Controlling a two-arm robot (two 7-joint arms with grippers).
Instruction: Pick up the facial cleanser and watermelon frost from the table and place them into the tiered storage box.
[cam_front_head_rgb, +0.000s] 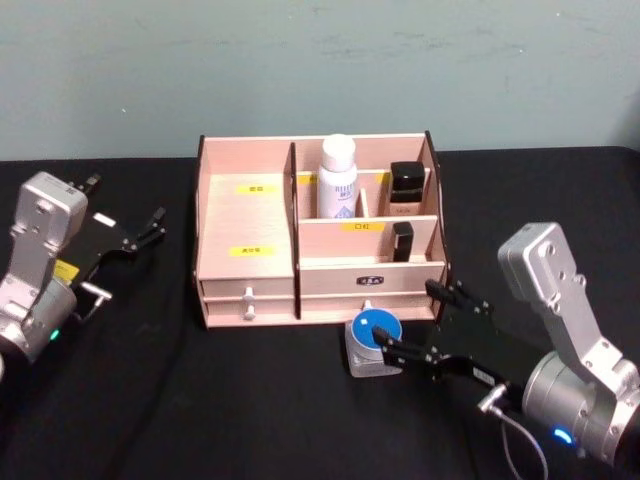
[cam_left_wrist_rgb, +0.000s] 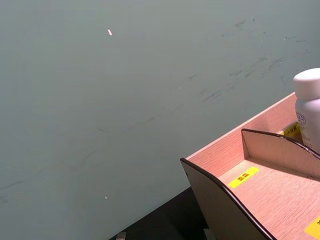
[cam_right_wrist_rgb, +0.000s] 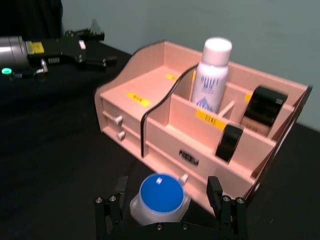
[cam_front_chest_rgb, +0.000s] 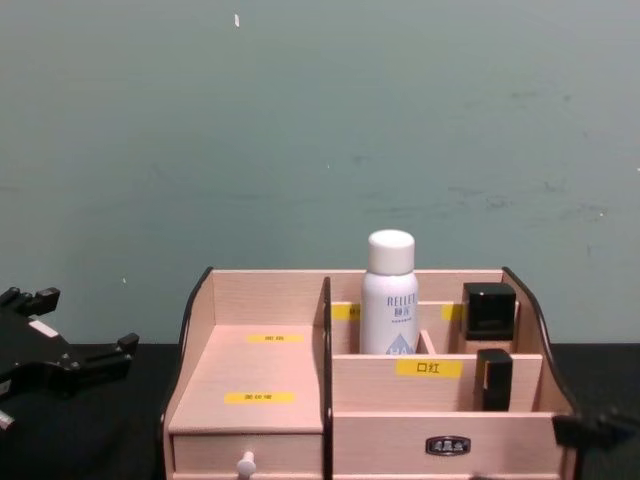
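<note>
The tiered storage box (cam_front_head_rgb: 247, 225) stands mid-table, also seen in the chest view (cam_front_chest_rgb: 265, 385) and left wrist view (cam_left_wrist_rgb: 260, 195). A white bottle, the facial cleanser (cam_front_head_rgb: 338, 178), stands upright in its back compartment (cam_right_wrist_rgb: 212, 72) (cam_front_chest_rgb: 389, 295). A small grey jar with a blue lid, the watermelon frost (cam_front_head_rgb: 368, 345), sits on the table just before the box's front drawers (cam_right_wrist_rgb: 160, 197). My right gripper (cam_front_head_rgb: 405, 312) is open, and its fingers (cam_right_wrist_rgb: 220, 200) flank the jar without touching it. My left gripper (cam_front_head_rgb: 142, 232) hangs open left of the box (cam_front_chest_rgb: 75, 330).
Black cloth covers the table (cam_front_head_rgb: 250, 400). Two black-capped cosmetics (cam_front_head_rgb: 405, 190) (cam_front_head_rgb: 402, 240) stand in the box's right compartments. Two small drawer knobs (cam_front_head_rgb: 247, 302) stick out at the box's front left. A teal wall (cam_front_chest_rgb: 320, 120) rises behind.
</note>
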